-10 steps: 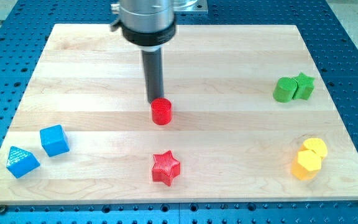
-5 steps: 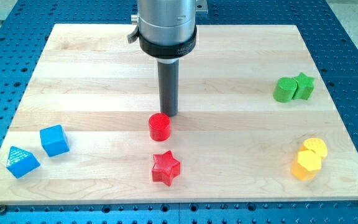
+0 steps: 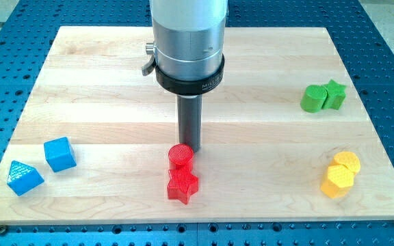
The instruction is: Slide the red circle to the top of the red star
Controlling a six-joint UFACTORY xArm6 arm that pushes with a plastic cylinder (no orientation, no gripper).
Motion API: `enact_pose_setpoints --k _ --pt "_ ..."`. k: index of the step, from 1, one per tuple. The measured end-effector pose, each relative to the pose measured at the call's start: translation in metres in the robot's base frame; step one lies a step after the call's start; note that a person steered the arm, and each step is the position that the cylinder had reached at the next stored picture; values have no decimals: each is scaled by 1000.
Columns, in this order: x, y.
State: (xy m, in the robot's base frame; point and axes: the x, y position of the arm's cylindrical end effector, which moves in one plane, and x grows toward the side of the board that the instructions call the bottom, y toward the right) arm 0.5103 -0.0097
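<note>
tip (image 3: 190, 148) at the bench (image 3: 101, 82) surface, just above and right of the red circle (image 3: 180, 156) in the view, touching or nearly touching its upper edge. no hand fitted: rod only, nothing grasped. red circle seated directly at the top of the red star (image 3: 182, 184), the two in contact. blue cube (image 3: 59, 154) and blue triangular block (image 3: 24, 178) near the view's bottom left. two green blocks (image 3: 323, 97) touching at the view's right. two yellow blocks (image 3: 340, 174) touching at the view's lower right.
</note>
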Motion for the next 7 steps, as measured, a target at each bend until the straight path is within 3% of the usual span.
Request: enact_pose_setpoints --k 2,3,4,5,7 --pt "-12 -6" --pt "-39 -11" --pt "-24 -37" --pt "-10 -21" --pt "33 -102"
